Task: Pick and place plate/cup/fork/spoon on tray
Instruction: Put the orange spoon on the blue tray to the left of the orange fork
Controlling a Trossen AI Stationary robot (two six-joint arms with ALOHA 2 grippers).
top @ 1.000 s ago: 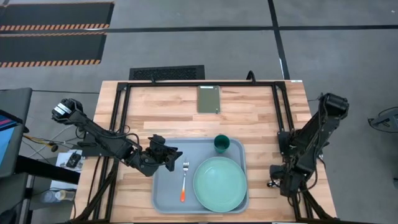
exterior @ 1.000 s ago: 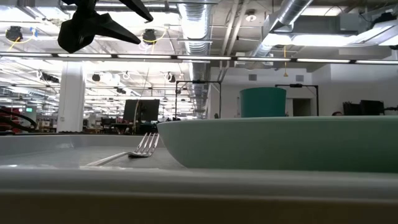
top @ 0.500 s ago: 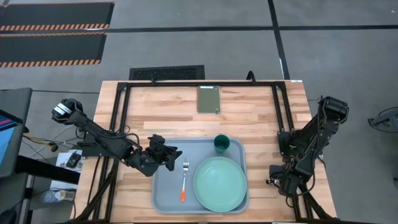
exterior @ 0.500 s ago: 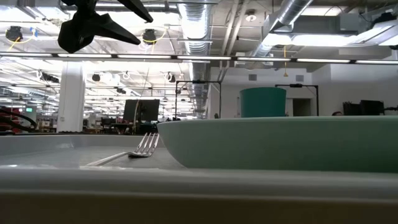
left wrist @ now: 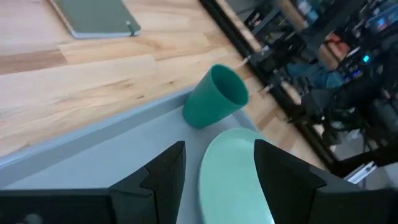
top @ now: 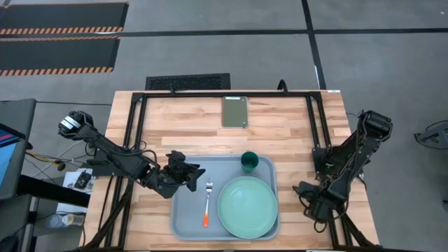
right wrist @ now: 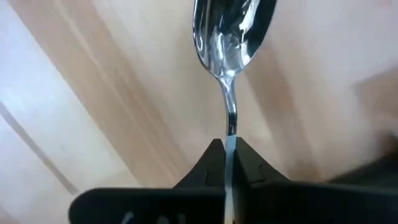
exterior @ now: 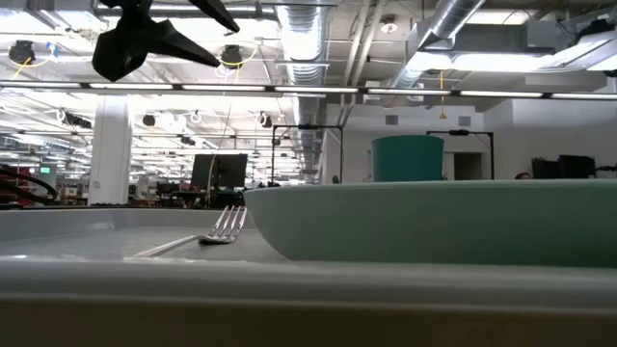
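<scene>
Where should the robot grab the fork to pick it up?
Probably the orange handle end of the fork, coming straight down from above. It lies flat on the tray, handle toward the near edge, with bare tray on one side and the plate close on the other, so the fingers should straddle the thin handle crosswise.

Table [top: 280, 133]: light wood planks, visible grain, satin finish. Tray [top: 185, 217]: smooth matt grey-blue, plastic in look. Plate [top: 248, 207] on the tray: smooth pale mint, soft sheen. Cup [left wrist: 214, 98] on the tray: smooth teal, matt plastic look. Fork [top: 208, 203] on the tray: bright metal tines, orange handle. Spoon [right wrist: 232, 37]: polished metal bowl, mirror-glossy, with reflections. Slab [left wrist: 96, 15] beyond the tray: matt olive, smooth. Left gripper [left wrist: 214, 171] and right gripper [right wrist: 228, 158]: fingers dark, matt.
</scene>
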